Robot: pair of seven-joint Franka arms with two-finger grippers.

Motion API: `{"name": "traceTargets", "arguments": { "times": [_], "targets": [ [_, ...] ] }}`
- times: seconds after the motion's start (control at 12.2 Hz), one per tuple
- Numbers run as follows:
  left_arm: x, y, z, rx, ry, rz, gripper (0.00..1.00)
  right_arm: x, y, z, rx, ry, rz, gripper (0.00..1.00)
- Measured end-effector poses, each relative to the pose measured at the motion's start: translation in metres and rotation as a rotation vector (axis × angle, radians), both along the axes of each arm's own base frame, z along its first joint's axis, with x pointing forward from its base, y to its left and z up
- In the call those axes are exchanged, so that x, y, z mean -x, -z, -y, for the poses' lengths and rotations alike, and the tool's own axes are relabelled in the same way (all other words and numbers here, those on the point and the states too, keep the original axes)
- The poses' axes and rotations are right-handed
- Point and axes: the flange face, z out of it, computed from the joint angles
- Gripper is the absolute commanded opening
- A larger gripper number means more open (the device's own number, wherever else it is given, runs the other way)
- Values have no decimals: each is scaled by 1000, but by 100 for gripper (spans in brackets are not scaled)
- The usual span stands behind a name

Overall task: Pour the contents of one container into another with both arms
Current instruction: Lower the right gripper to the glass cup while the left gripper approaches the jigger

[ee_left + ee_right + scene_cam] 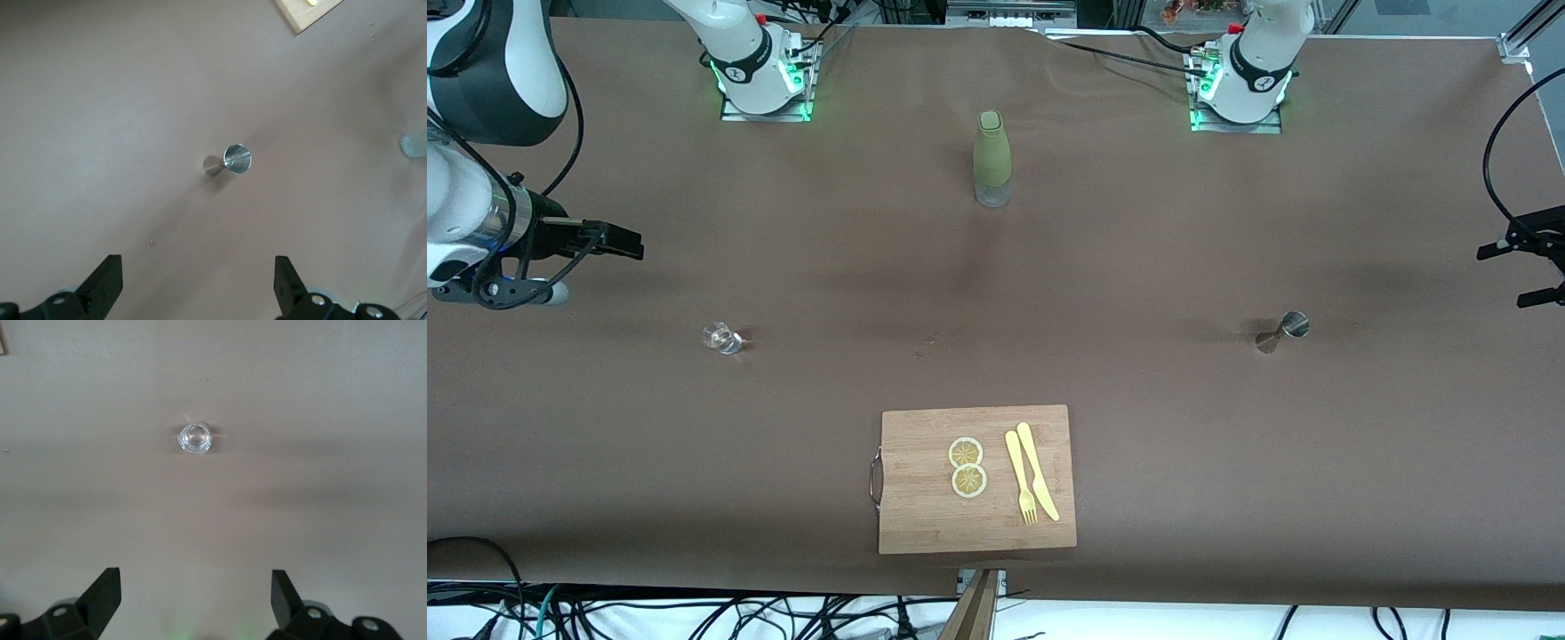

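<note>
A small clear glass [722,338] [195,439] stands upright toward the right arm's end of the table. A steel jigger [1282,331] [228,161] stands toward the left arm's end. A green bottle [991,160] with a clear base stands between the arms' bases, and its base shows at the edge of the left wrist view [413,143]. My right gripper [618,240] [195,597] hangs open and empty over bare table beside the glass. My left gripper [1507,276] [197,280] hangs open and empty over bare table beside the jigger.
A wooden cutting board [925,498] with a metal handle lies near the table's front edge. On it are two lemon slices [967,467], a yellow knife and a fork [1030,484]. Cables run by both arm bases and along the front edge.
</note>
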Motion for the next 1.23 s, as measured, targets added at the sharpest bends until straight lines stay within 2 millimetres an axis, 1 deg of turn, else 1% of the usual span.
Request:
{"name": "traceTargets", "arguments": {
  "times": [0.16, 0.25, 0.41, 0.57, 0.74, 0.9, 1.07, 1.23],
  "targets": [
    [0, 20, -5, 60, 51, 31, 100, 0, 9, 9, -26, -110, -9, 100],
    [-1, 30, -7, 83, 78, 48, 100, -1, 16, 17, -41, -171, -11, 100],
    [-4, 46, -6, 122, 131, 82, 100, -2, 33, 32, -94, -275, -5, 100],
    [-7, 64, -4, 176, 184, 124, 100, -2, 50, 47, -187, -355, 9, 100],
    [-5, 91, -12, 233, 219, 158, 100, 2, 62, 69, -291, -405, 36, 100],
    [-4, 121, -19, 274, 263, 214, 100, 6, 71, 93, -381, -464, 73, 100],
    [-2, 143, -18, 307, 318, 264, 100, 7, 84, 107, -491, -531, 131, 100],
    [-2, 163, -15, 350, 367, 317, 100, 6, 106, 128, -614, -584, 208, 100]
  ]
}}
